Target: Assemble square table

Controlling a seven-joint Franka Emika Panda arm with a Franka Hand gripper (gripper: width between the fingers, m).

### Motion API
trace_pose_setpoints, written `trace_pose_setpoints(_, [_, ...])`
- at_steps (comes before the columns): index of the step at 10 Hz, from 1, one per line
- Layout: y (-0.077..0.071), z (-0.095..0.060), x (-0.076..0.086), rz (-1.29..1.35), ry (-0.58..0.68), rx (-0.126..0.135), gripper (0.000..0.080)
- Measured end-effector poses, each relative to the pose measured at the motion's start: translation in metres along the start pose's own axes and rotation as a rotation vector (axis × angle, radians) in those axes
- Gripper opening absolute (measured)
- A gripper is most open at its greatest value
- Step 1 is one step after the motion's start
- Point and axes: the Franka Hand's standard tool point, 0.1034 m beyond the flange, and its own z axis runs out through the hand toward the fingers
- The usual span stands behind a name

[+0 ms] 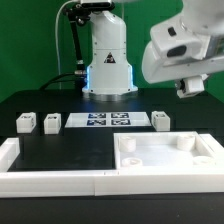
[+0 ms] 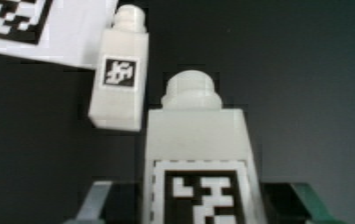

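In the wrist view a white leg (image 2: 200, 140) with a black-white tag stands between my gripper's (image 2: 204, 205) two fingers (image 2: 110, 197), which press its sides; its rounded peg points away. In the exterior view the gripper (image 1: 188, 90) hangs high above the table on that view's right, over the white square panel (image 1: 150, 165) with its raised rim. Another leg (image 2: 117, 75) lies on the black surface beyond the held one, close to a corner of the marker board (image 2: 28, 30). In the exterior view this leg (image 1: 161, 120) lies at the board's end.
Two more legs (image 1: 25, 122) (image 1: 51, 122) sit at the exterior view's left of the marker board (image 1: 107, 121). The robot base (image 1: 108, 65) stands behind it. A long low white wall (image 1: 50, 180) edges the front of the black surface.
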Motion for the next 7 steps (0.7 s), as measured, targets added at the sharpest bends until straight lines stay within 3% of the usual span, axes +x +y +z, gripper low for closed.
trace_pose_setpoints(1, [0.002,-0.012,0.002,0.009,0.033,0.000,0.0287])
trace_pose_setpoints(2, [0.002,-0.014,0.012,0.008,0.140,-0.004,0.0287])
trace_pose_setpoints(4, [0.005,-0.013,0.009,0.011,0.255,-0.016,0.0287])
trace_pose_setpoints(5, [0.006,-0.013,0.017,0.012,0.353,-0.019,0.0287])
trace_pose_setpoints(6, [0.009,0.002,0.022,0.014,0.437,-0.021,0.0287])
trace_pose_setpoints(7, [0.010,0.005,0.027,0.011,0.500,-0.024,0.0287])
